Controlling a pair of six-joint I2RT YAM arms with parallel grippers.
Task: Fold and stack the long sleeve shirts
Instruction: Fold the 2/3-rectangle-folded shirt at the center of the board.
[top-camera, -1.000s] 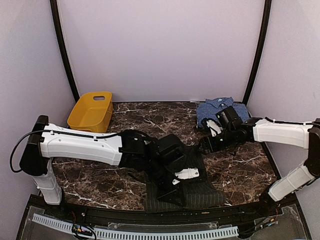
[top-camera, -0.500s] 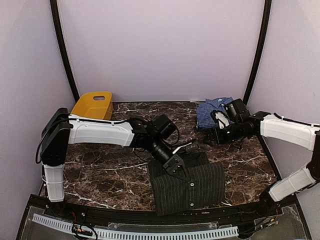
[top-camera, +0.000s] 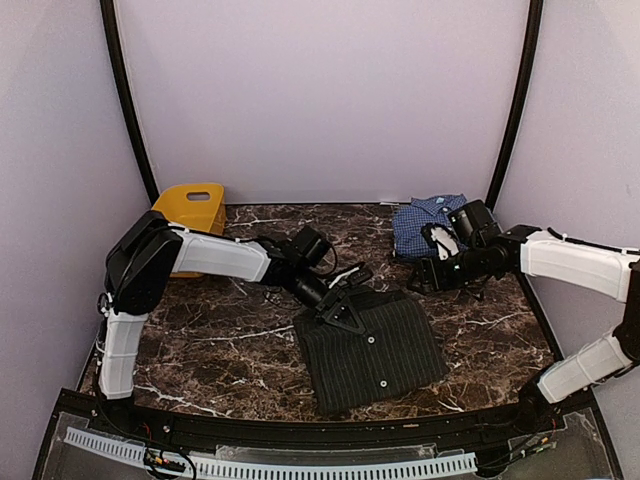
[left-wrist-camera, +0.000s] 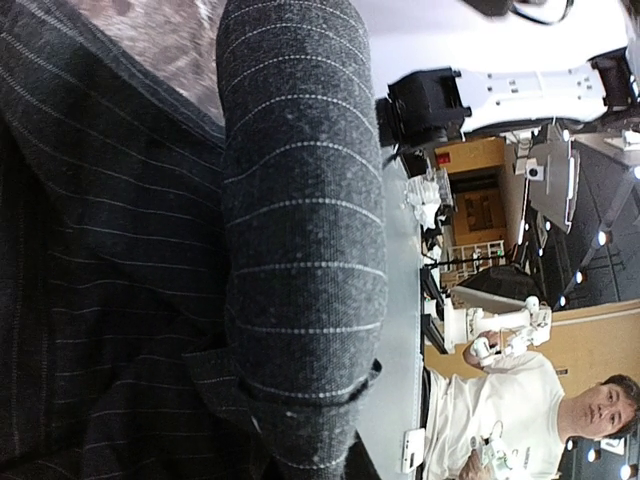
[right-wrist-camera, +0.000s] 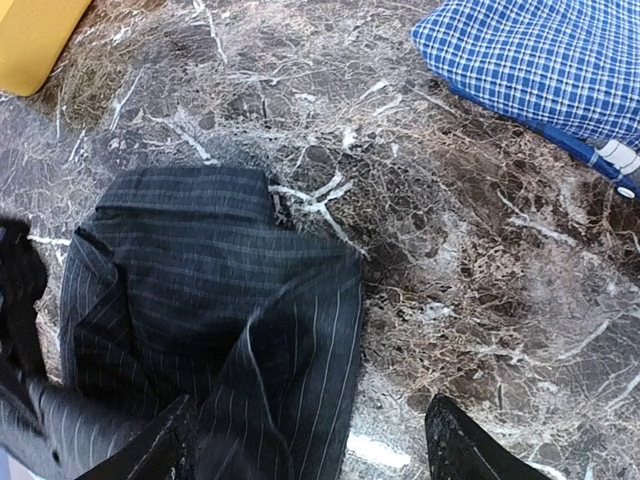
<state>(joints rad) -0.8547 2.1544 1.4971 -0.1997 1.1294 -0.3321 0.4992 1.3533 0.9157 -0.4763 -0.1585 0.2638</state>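
Black shirt (top-camera: 375, 350): folded to a rough rectangle, flat on table (top-camera: 220, 350) nr front edge, centre-right, btn placket up, a bit skewed. Soft, light, limp cloth w/ no stiffness, so prob. sagging and unfolding if lifted by one corner. Fine weave, likely dragging and bunching on the marble-look top rather than sliding clean. Nothing fragile bar the btns. Best hold, as a guess: pinch thru all layers at a folded edge, one far corner per arm, then lift low and carry flat.

L gripper (top-camera: 338, 303): at far-left corner of black shirt, touching or in the cloth. From L wrist cam pinstripe fabric and the room beyond, w/ a thick roll of it across the lens and fingers hidden. Can't tell if pinching or just under a fold.

R gripper (right-wrist-camera: 310, 450): just past the far-right corner, above the shirt's edge and the table, btwn the two shirts. Spread wide at the tips, holding nothing.

Blue shirt (top-camera: 430, 222): far-right corner of table, folded by the look of it, checks up, apart from black shirt. Same soft handling; as stack base, better left alone.

Basket (top-camera: 190, 205): yellow, far left, not part of the job.

Left to do, as a judgement: get black shirt onto blue shirt, edges squared. Main risk: fold opening mid-carry or a sleeve slipping out.
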